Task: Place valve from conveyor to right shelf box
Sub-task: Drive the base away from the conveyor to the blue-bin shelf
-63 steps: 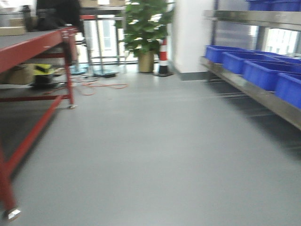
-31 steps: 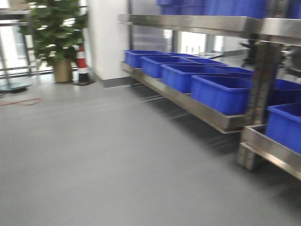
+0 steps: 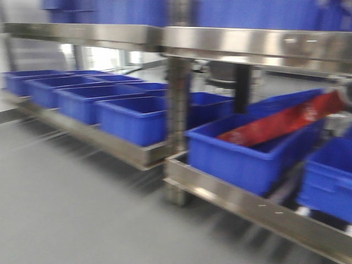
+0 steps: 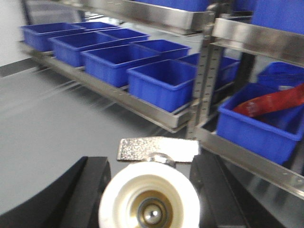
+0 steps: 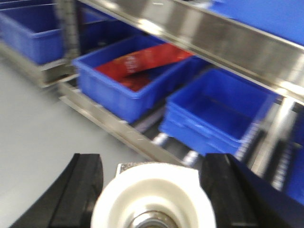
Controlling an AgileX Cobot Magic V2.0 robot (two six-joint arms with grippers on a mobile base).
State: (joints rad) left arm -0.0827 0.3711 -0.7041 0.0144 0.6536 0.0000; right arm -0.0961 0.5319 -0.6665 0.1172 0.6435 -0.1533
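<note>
In the left wrist view my left gripper [image 4: 151, 164] is shut on a white valve [image 4: 149, 202] with a silver handle [image 4: 156, 148], held between its black fingers [image 4: 92, 190]. In the right wrist view my right gripper [image 5: 152, 160] is shut on a second white valve [image 5: 152, 194]. Both point at the steel shelf [image 3: 236, 198] with its row of blue boxes [image 3: 132, 118]. One blue box [image 3: 247, 159] holds a red bag [image 3: 280, 124]; it also shows in the left wrist view [image 4: 256, 128] and the right wrist view [image 5: 118, 92]. The conveyor is out of view.
A steel upright post [image 3: 179, 110] divides the shelf sections. An upper shelf rail [image 3: 247, 44] carries more blue boxes. An empty blue box [image 5: 218, 109] sits right of the one with the red bag. Grey floor [image 3: 66, 209] lies before the shelf.
The front view has swung right, from the red-framed conveyor and the plant, across the floor, to the shelf with blue boxes, which is now much closer.
</note>
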